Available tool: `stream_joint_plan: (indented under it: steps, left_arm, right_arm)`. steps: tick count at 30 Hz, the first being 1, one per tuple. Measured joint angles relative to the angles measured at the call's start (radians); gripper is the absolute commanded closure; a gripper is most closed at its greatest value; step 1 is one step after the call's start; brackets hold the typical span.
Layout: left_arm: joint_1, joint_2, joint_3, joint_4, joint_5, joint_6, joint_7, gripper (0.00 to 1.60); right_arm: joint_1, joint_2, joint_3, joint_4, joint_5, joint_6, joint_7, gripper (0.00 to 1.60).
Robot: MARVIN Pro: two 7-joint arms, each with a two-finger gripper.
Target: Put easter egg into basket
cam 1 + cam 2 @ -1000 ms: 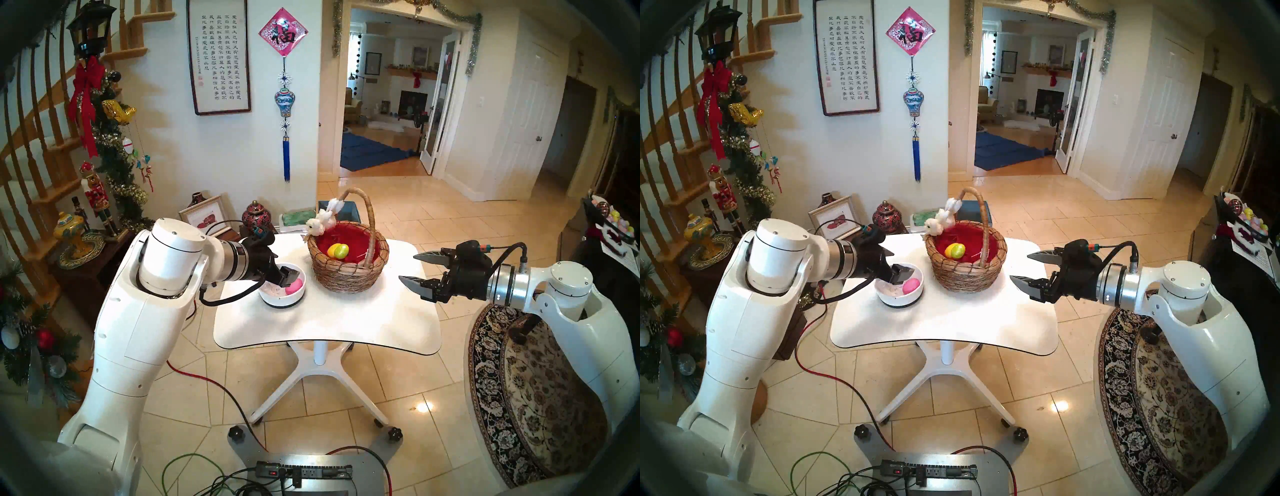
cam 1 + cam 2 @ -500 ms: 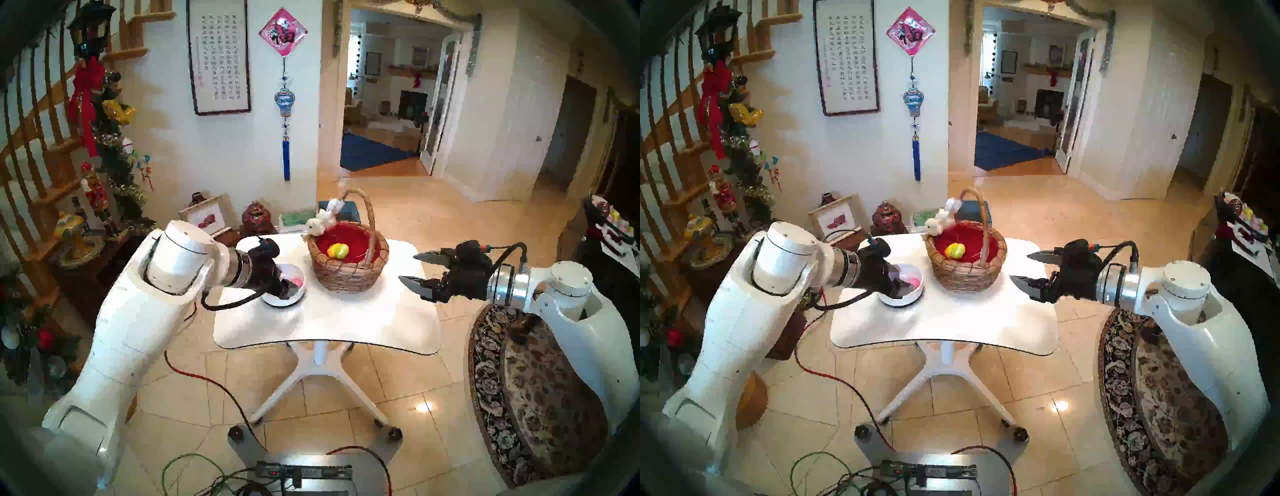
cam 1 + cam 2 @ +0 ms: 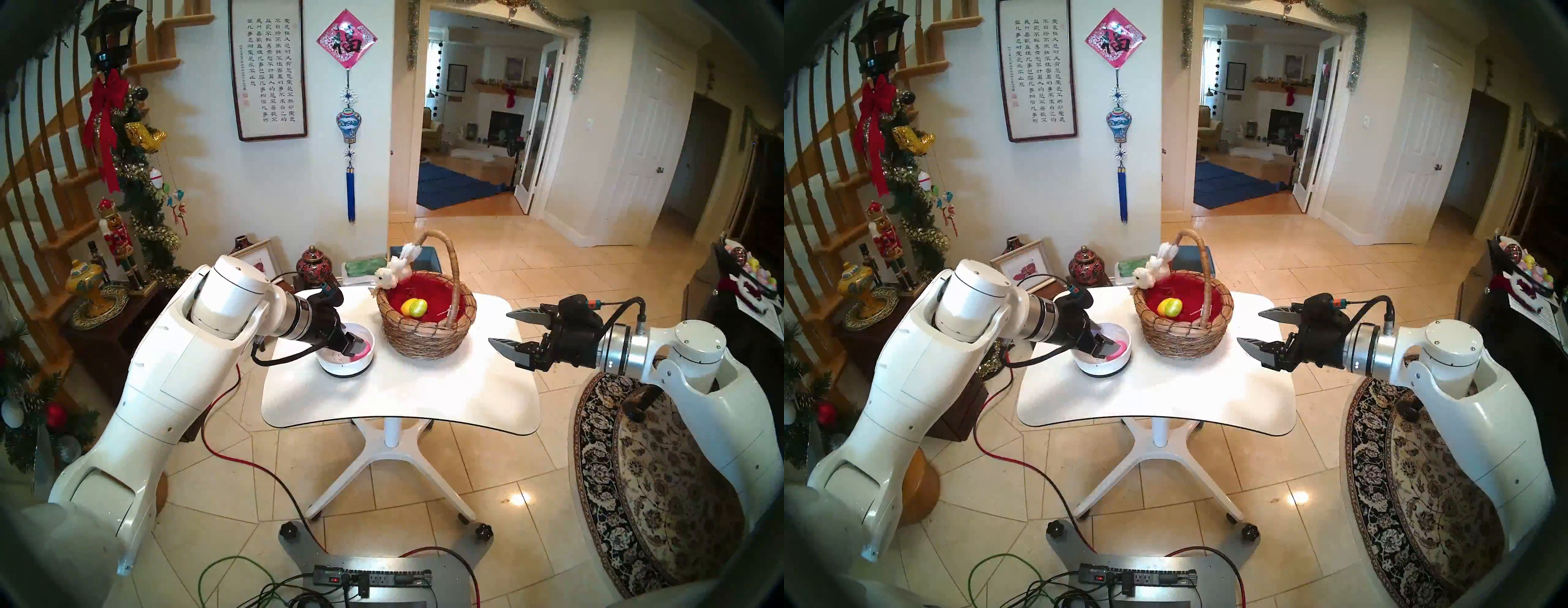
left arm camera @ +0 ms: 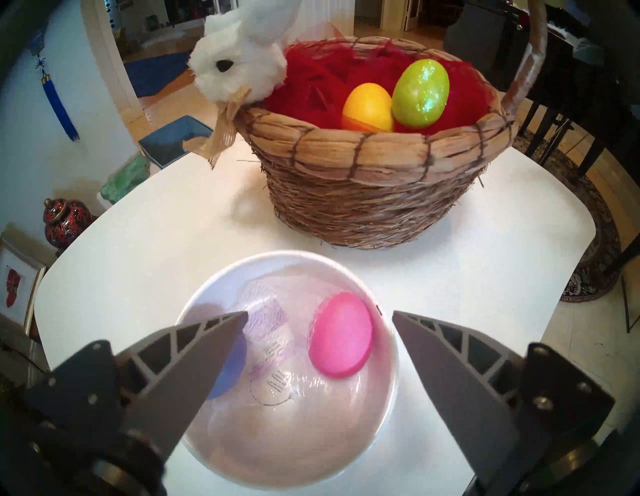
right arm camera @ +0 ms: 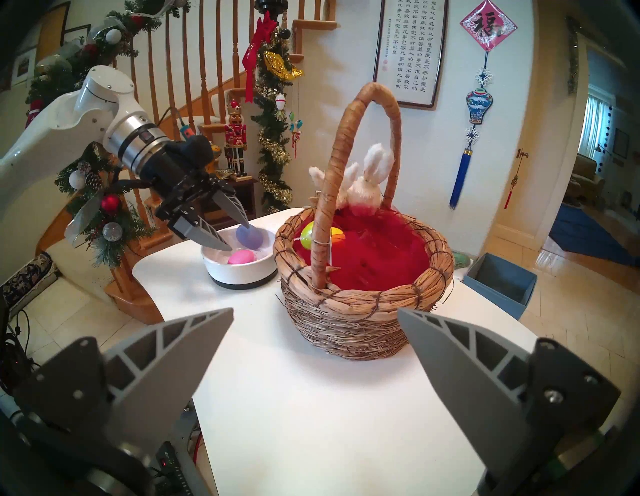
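The tan wicker basket (image 3: 428, 335) with red lining and a white plush bunny (image 3: 394, 269) stands at the table's back middle. It holds a yellow egg (image 4: 367, 107) and a green egg (image 4: 420, 93). Left of it a white bowl (image 3: 345, 367) holds a pink egg (image 4: 341, 336) and a purple egg (image 5: 248, 236). My left gripper (image 4: 320, 315) is open and tilted down over the bowl, its fingers on either side of the pink egg and empty. My right gripper (image 3: 500, 327) is open and empty at the table's right edge, level with the basket.
The white pedestal table (image 3: 403, 395) stands on a tiled floor. A blue bin (image 5: 498, 280) and a red jar (image 3: 313, 265) are behind it. A dark side table with ornaments (image 3: 97, 297) is at the left, a patterned rug (image 3: 653, 488) at the right.
My left arm has swung forward and the open gripper has dipped lower into the bowl, closer around the pink egg. The right arm, basket and bowl have not moved.
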Motion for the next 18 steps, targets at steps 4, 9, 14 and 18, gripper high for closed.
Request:
stream_joint_plan:
  steps: [4,9,14,18]
  left_arm:
    - [-0.032,0.021,0.037,0.019,-0.019,0.000,0.000,0.15]
    - [-0.067,0.050,0.079,0.046,-0.040,-0.002,-0.003,0.16]
    - [-0.090,0.072,0.104,0.067,-0.064,-0.023,-0.020,0.16]
    - [-0.104,0.091,0.119,0.077,-0.087,-0.045,-0.042,0.18]
  right_arm:
    - [0.000,0.000,0.000,0.000,0.000,0.000,0.000,0.00]
    - [0.000,0.001,0.000,0.000,0.001,-0.001,0.000,0.00]
    - [0.000,0.001,0.000,0.000,0.001,-0.001,-0.001,0.00]
    - [-0.001,0.001,0.000,0.000,0.001,-0.001,-0.001,0.00]
